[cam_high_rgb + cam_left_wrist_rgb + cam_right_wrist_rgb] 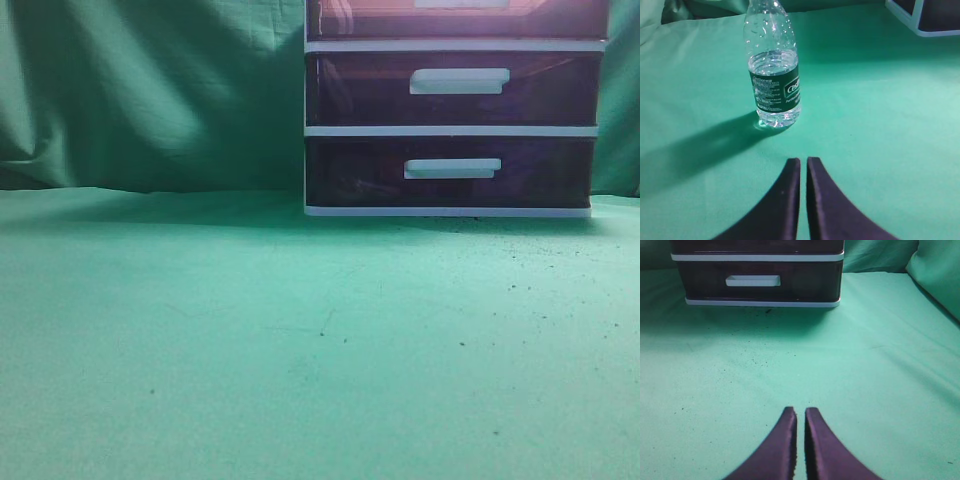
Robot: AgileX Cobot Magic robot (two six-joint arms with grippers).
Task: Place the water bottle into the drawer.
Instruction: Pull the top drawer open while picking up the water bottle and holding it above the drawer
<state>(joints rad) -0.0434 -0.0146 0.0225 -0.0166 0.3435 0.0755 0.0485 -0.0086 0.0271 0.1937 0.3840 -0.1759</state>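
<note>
Both arms sit low over the green bench (200, 330), each gripper narrow, fingers nearly touching, holding nothing: left gripper (803, 161), right gripper (800, 411). The water bottle (772, 65) stands upright at the left gripper's 11 o'clock, long axis vertical, well apart from the drawer (455, 18).

in the left wrist view our left gripper (803, 161) shows only two dark, near-black fingers (785, 200), smooth and matte, broad at 6 o'clock and curving to narrow tips toward 12 o'clock. our right gripper (800, 411) looks the same in the right wrist view: two dark fingers (780, 445) with a faint purple cast and slightly rough inner edges. we see no cables, screws or markings.
</note>
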